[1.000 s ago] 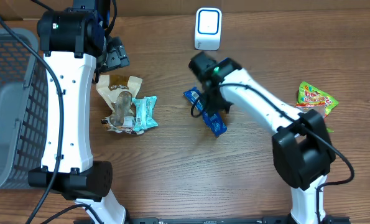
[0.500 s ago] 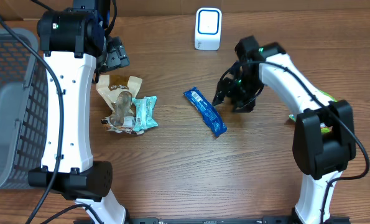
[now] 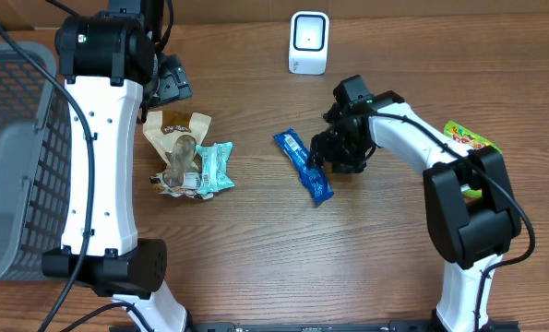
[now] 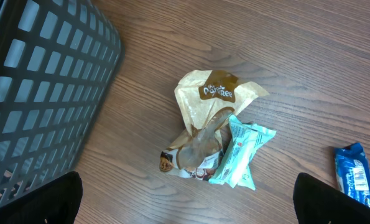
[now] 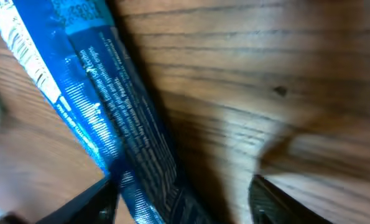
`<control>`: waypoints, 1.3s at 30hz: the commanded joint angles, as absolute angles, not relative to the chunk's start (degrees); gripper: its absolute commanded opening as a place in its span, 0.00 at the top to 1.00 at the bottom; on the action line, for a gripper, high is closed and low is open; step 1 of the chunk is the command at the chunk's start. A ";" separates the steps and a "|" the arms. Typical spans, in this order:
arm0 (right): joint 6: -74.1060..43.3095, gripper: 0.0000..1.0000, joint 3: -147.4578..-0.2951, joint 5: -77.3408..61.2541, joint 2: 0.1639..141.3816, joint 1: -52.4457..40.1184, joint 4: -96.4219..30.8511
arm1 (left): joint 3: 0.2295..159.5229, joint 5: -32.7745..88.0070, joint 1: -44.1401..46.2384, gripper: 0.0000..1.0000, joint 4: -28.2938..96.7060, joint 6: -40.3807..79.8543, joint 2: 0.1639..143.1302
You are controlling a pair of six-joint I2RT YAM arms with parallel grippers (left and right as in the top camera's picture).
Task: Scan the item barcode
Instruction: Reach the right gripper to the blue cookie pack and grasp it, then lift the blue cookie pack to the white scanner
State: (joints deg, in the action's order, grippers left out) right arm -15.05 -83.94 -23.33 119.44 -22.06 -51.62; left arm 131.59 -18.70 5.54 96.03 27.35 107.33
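Claws at work above a wooden table (image 3: pixel 256 267): the right claw (image 3: pixel 320 159) hangs low over the blue snack packet (image 3: pixel 304 166), its jaws apart. Seen from the wrist, the packet lies flat on the wood in the gap between the two fingers (image 5: pixel 88 202). It runs close against one of them and well clear of the other, with bare tabletop filling the rest of the gap. Whether the near finger touches the wrapper cannot be told through the blur. Nothing is clamped.

The white scanner (image 3: pixel 308 41) stands on the table beyond this claw, well apart from it and from the packet. Behind the claw, past the arm's elbow, a green packet (image 3: pixel 466 140) shows partly from under the arm.

The left claw (image 3: pixel 170 85) is held high with its jaws spread wide and nothing in them. Below and ahead of it lies a small heap, a tan pouch (image 4: pixel 212 99) with a teal packet (image 4: pixel 240 155) touching it. A grey mesh basket (image 4: pixel 41 93) stands off to one side of this claw, near the heap but apart from it.
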 commanded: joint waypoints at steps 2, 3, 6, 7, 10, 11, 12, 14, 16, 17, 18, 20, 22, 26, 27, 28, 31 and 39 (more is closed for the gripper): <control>-7.09 0.37 -83.61 -19.09 118.34 -23.68 -50.89 | 131.35 -19.44 5.85 0.00 95.96 28.53 107.72; -6.72 0.37 -83.61 -19.09 118.43 -23.92 -50.74 | 131.35 -19.44 6.02 0.00 95.96 28.53 107.72; -5.67 0.38 -83.61 -19.14 119.11 -24.80 -50.43 | 131.35 -19.46 6.02 0.00 95.96 28.53 107.72; -5.50 0.41 -83.61 -19.16 119.39 -25.12 -50.41 | 131.35 -19.46 6.02 0.00 95.96 28.53 107.72; -4.29 0.49 -83.61 -19.09 119.83 -26.09 -50.63 | 131.35 -19.46 6.00 0.00 95.96 28.53 107.72; -3.95 0.55 -83.61 -18.83 119.83 -26.52 -50.81 | 131.35 -19.46 6.02 0.00 95.96 28.53 107.72; -4.01 0.63 -83.64 -18.02 119.83 -26.94 -50.87 | 131.35 -19.44 6.02 0.00 95.96 28.53 107.72; -4.01 0.90 -83.66 -16.99 119.81 -27.38 -51.05 | 131.35 -19.46 6.02 0.00 95.96 28.53 107.72; -4.10 0.96 -84.29 -16.97 119.81 -27.42 -51.35 | 131.35 -19.44 6.04 0.00 95.96 28.53 107.72; -4.47 0.96 -84.99 -17.02 119.72 -27.38 -51.77 | 131.35 -19.44 6.02 0.00 95.96 28.53 107.72; -4.45 0.96 -85.67 -17.19 119.50 -27.11 -52.05 | 131.35 -19.44 6.02 0.00 95.96 28.53 107.72; -4.43 0.96 -86.89 -17.10 118.32 -26.61 -52.03 | 131.35 -19.44 6.02 0.00 95.96 28.53 107.72; -4.40 0.96 -88.07 -16.38 115.87 -26.39 -51.29 | 131.35 -19.46 6.02 0.00 95.96 28.53 107.72; -3.95 0.96 -89.27 -10.94 107.59 -26.72 -48.90 | 131.35 -19.46 6.02 0.00 95.96 28.53 107.72; -3.81 0.96 -89.27 -9.61 105.27 -27.05 -48.38 | 131.35 -19.46 6.02 0.00 95.96 28.53 107.72; -2.94 0.96 -89.27 -8.88 103.11 -27.38 -48.01 | 131.35 -19.46 6.02 0.00 95.96 28.53 107.72; -0.78 0.96 -89.27 -8.14 96.31 -28.23 -47.31 | 131.35 -19.44 6.02 0.00 95.96 28.53 107.72; 2.00 0.96 -89.27 -7.07 83.79 -29.26 -46.74 | 131.35 -19.44 6.02 0.00 95.96 28.53 107.72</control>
